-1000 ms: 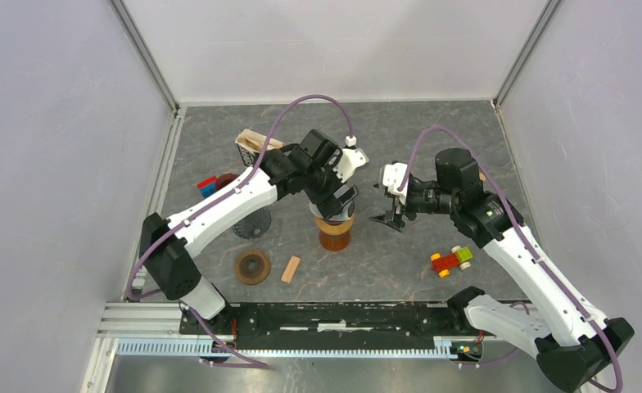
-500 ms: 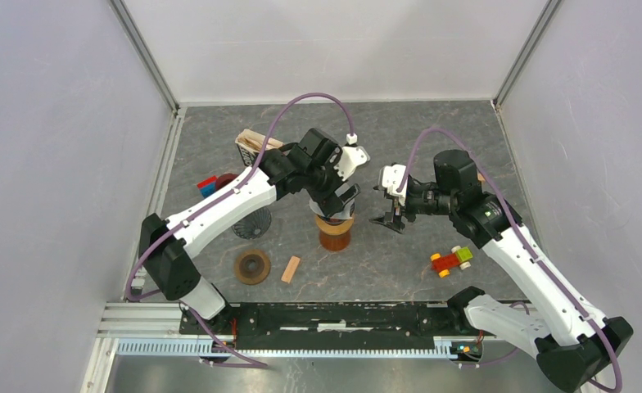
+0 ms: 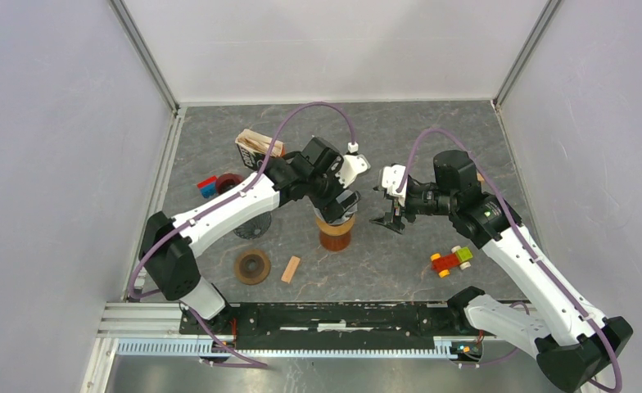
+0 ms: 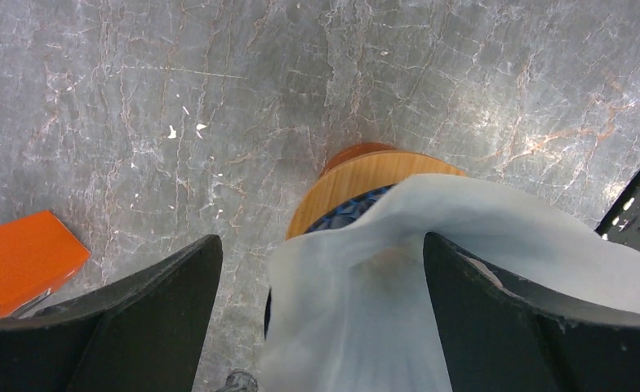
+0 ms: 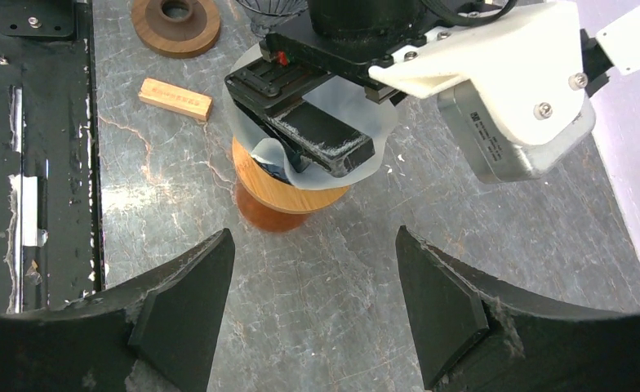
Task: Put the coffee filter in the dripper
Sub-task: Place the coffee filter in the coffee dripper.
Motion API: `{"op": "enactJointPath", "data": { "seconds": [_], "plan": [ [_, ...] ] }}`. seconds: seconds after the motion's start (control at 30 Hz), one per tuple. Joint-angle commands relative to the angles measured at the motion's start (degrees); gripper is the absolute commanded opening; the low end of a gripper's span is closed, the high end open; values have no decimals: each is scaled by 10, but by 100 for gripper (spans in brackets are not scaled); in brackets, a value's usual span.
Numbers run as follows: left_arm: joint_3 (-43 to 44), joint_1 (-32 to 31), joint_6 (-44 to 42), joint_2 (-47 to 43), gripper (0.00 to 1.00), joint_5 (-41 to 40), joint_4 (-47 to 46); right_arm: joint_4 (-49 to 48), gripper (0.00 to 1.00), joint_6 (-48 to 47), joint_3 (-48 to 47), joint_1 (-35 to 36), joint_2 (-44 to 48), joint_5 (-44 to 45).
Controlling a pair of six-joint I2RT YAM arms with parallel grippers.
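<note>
A grey, marble-patterned table (image 3: 400, 139) lies inside white walls. Near its middle stands the dripper (image 3: 334, 235), round, with a smooth amber base and a pale wooden collar around its mouth. The coffee filter (image 4: 366, 318) is thin white paper, softly creased. It sits in the dripper's mouth, and its loose edge flares up and outwards over the wooden rim.

The left gripper (image 3: 340, 206) hangs directly over the dripper with its jaws spread wide. One of its two matt black fingers (image 4: 149, 314) stands over the filter, the other beside it, and the paper lies loose between them, not pinched. On one side the paper's edge lies against a finger.

The right gripper (image 3: 387, 217) hovers just to the right of the dripper with its jaws also apart and nothing between them.

Towards the near edge, left of the dripper, lie a flat wooden ring (image 3: 252, 266) and a small rectangular wooden block (image 3: 291, 268). A dark mesh cone (image 3: 254, 223) stands partly hidden under the left arm. Towards the left edge are a small red and blue piece (image 3: 208, 186) and a dark red round piece (image 3: 229, 180), with a black and orange box of pale paper filters further back. A toy car (image 3: 451, 259) in red, yellow and green rests near the right arm.
</note>
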State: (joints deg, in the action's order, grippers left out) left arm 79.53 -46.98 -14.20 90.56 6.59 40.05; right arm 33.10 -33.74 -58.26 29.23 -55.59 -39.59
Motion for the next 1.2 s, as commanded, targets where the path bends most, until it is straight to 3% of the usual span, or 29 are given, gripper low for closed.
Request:
{"op": "enactJointPath", "data": {
  "seconds": [0.0, 0.53, 1.17],
  "plan": [
    [-16, -4, 7, -14, 98, 12, -35, -17, 79, 0, -1, -2, 0, -7],
    [39, -4, -20, -38, 100, -16, -9, -15, 79, -2, -4, -1, -5, -8],
    [39, -3, -29, -108, 100, -41, 15, -16, 79, -4, -4, -1, -15, -3]
  ]
}}
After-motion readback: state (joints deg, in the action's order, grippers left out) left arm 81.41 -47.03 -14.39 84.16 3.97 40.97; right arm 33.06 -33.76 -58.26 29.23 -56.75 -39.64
